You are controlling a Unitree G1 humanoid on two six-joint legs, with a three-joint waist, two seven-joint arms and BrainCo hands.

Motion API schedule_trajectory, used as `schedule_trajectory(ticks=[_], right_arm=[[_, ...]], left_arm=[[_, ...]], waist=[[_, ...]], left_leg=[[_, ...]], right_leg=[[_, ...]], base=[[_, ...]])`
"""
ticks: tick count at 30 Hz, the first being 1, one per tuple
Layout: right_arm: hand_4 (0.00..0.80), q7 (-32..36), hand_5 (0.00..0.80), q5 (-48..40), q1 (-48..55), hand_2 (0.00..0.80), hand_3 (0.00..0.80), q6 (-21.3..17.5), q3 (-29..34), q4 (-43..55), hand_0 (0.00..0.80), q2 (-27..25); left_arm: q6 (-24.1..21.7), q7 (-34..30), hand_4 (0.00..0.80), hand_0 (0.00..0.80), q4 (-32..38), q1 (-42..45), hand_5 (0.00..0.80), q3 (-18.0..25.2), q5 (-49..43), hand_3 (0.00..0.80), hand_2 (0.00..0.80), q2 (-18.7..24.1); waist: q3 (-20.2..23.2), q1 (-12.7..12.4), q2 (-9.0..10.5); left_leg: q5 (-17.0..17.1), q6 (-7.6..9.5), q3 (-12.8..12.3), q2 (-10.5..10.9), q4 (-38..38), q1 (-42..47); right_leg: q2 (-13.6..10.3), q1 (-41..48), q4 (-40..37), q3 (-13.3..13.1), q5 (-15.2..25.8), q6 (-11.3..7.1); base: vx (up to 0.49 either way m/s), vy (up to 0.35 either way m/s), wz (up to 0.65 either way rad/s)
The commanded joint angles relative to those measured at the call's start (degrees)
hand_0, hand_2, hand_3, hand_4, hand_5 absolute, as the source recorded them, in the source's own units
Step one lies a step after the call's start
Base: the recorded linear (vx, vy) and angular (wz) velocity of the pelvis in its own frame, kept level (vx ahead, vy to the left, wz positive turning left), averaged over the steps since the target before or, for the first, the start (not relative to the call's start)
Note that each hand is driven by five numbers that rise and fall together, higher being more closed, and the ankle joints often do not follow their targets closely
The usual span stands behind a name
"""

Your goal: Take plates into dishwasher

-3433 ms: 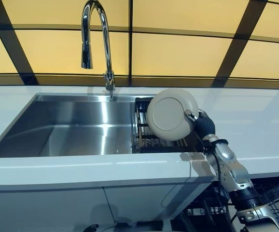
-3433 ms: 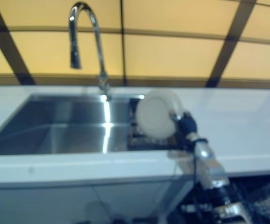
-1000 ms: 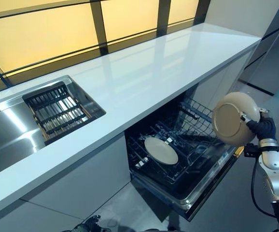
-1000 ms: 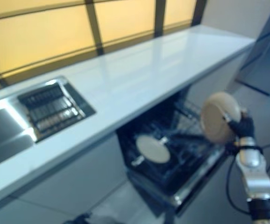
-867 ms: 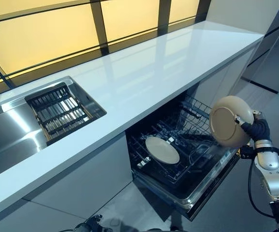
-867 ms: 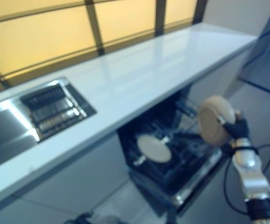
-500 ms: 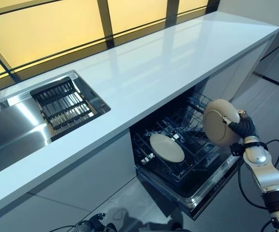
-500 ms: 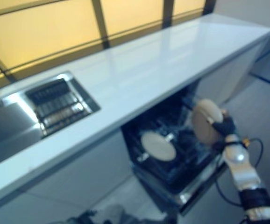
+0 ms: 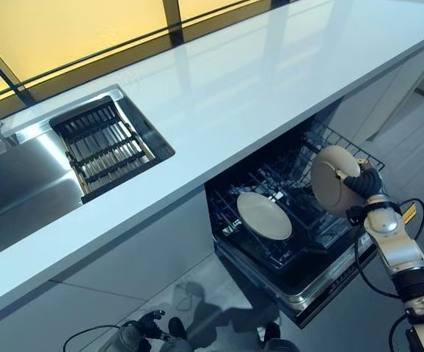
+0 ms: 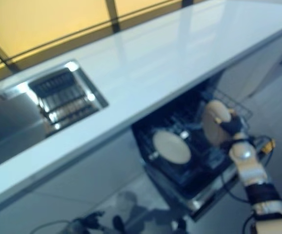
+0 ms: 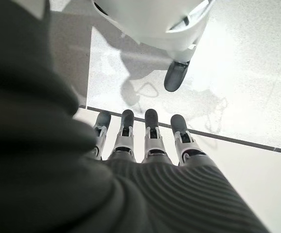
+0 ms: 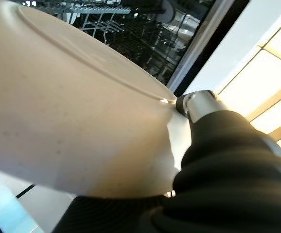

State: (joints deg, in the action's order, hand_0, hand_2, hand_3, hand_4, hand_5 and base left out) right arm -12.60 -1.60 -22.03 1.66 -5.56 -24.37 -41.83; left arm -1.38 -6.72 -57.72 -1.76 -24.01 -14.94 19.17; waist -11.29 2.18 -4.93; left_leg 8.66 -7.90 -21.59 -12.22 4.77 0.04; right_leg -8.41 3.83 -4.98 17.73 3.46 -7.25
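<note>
- The right hand (image 9: 364,183) pinched a beige plate (image 9: 332,180) by its rim, thumb on the face, holding it on edge above the open dishwasher's rack (image 9: 285,220).
- The plate looked stiff, smooth and breakable; a rim hold seemed right, though slippery.
- Beyond the hand, a second plate (image 9: 264,215) already leaned in the rack, with free wire slots between.
- The counter (image 9: 219,110) edge overhung the rack's far side, limiting headroom.
- The left hand (image 11: 148,141) hung over the floor, fingers straight.
</note>
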Motion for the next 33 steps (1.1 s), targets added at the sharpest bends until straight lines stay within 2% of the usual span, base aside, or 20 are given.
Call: schedule_trajectory(ticks=[1, 10, 16, 21, 33], right_arm=[[0.800, -1.6, 0.800, 2.7, -8.3, 0.800, 0.800, -1.4, -1.8, -0.9, 0.800, -4.2], [0.800, 0.0, 0.800, 8.3, -16.6, 0.800, 0.800, 0.2, -7.0, -4.2, 0.800, -9.8], [0.800, 0.9, 0.800, 9.7, -20.7, 0.800, 0.800, 1.9, -10.0, -5.8, 0.800, -11.6], [0.800, 2.0, 0.800, 9.4, -22.0, 0.800, 0.800, 2.3, -11.2, -6.9, 0.800, -11.7], [0.800, 2.9, 0.800, 8.8, -23.1, 0.800, 0.800, 3.2, -13.2, -10.4, 0.800, -7.4]], left_arm=[[0.3, -0.5, 0.000, 0.000, 1.1, -3.5, 0.000, -3.5, -0.8, 0.000, 0.000, 2.7], [0.8, -0.4, 0.000, 0.000, 3.0, -6.1, 0.000, -5.0, 0.6, 0.000, 0.000, 4.0], [1.3, -0.3, 0.000, 0.000, 4.1, -7.4, 0.000, -5.4, 1.3, 0.000, 0.000, 4.7], [1.0, -0.7, 0.000, 0.000, 4.3, -7.7, 0.000, -5.3, 1.6, 0.000, 0.000, 5.2], [1.1, 0.5, 0.000, 0.000, 4.6, -9.9, 0.000, -6.2, 1.9, 0.000, 0.000, 4.6]], waist=[[-1.2, -1.1, 2.37], [-5.1, -1.9, 1.29], [-6.9, -2.3, 0.72], [-7.7, -2.5, 0.39], [-9.9, -3.0, -0.40]], left_leg=[[-0.1, 0.76, 2.0, 1.4, -0.7, -4.7], [0.8, 0.57, 3.9, 1.4, -0.9, -6.9], [0.9, 0.64, 4.5, 1.6, -1.0, -7.3], [0.9, 0.66, 4.6, 1.8, -1.1, -7.4], [0.8, 0.83, 5.0, 2.4, -0.9, -7.7]], right_leg=[[-0.2, -2.0, 6.0, 0.3, -4.7, 2.42], [-0.4, -6.5, 9.9, 0.4, -5.7, 3.06], [-0.7, -8.2, 11.6, 0.6, -5.9, 3.15], [-0.9, -8.8, 12.3, 0.7, -6.0, 3.12], [-1.4, -10.5, 13.0, 1.2, -5.7, 2.94]], base=[[-0.008, -0.041, 0.04], [-0.041, -0.034, 0.06], [-0.023, -0.016, 0.04], [0.001, 0.000, 0.01], [0.000, 0.000, 0.00]])
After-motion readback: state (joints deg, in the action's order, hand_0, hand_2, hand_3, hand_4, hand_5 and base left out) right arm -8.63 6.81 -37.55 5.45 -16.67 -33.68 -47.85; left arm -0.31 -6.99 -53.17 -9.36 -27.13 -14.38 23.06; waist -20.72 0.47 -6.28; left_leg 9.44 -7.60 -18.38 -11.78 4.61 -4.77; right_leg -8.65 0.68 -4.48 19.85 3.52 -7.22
